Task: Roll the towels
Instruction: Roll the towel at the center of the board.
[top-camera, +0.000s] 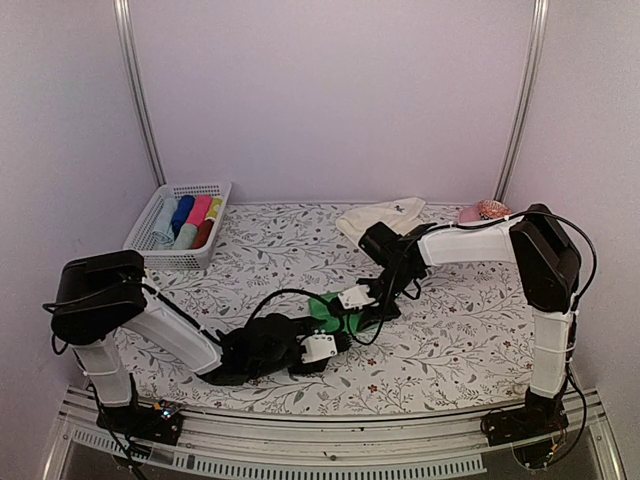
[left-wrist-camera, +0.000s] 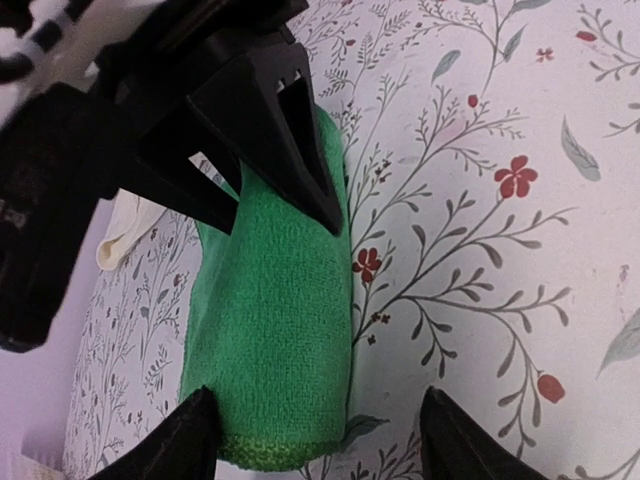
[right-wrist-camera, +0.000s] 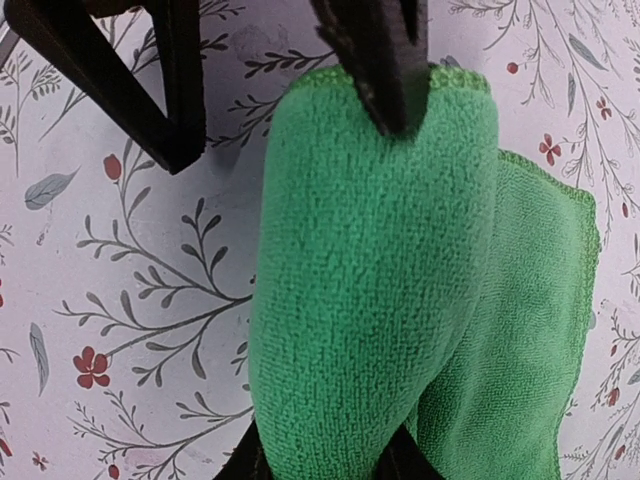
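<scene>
Pale lilac walls (top-camera: 330, 90) close your cell on three sides, with two metal rails (top-camera: 137, 90) running up the rear corners. Your table (top-camera: 450, 340) wears a white cloth printed with grey leafy sprigs and small red flowers, and a slotted metal frame (top-camera: 330, 415) runs along its near edge.

Your left arm (top-camera: 170, 330) lies low over the near left of the cloth. Your right arm (top-camera: 470, 243) reaches in from the right side. Both meet near the table's middle.

Back left you have a white lattice basket (top-camera: 150, 225) holding blue, pink, red, yellow and pale rolls. The cream towel (top-camera: 385, 215) lies loose and crumpled near the back wall, right of centre, with a small dark mark on it. It is well apart from your left arm, but your right wrist is at its front edge. A pink dish (top-camera: 483, 211) sits just to its right.

The green towel (top-camera: 322, 308) lies between the two claws, a thick rolled part with a flat layer showing beside it.

Your right claw (right-wrist-camera: 325, 465) is clenched on one end of that roll, a finger pressed against each side. Your left claw (left-wrist-camera: 325, 440) stands spread wide at the opposite end. One finger (left-wrist-camera: 200, 435) sits at the roll's edge and the other stands clear over bare cloth.
</scene>
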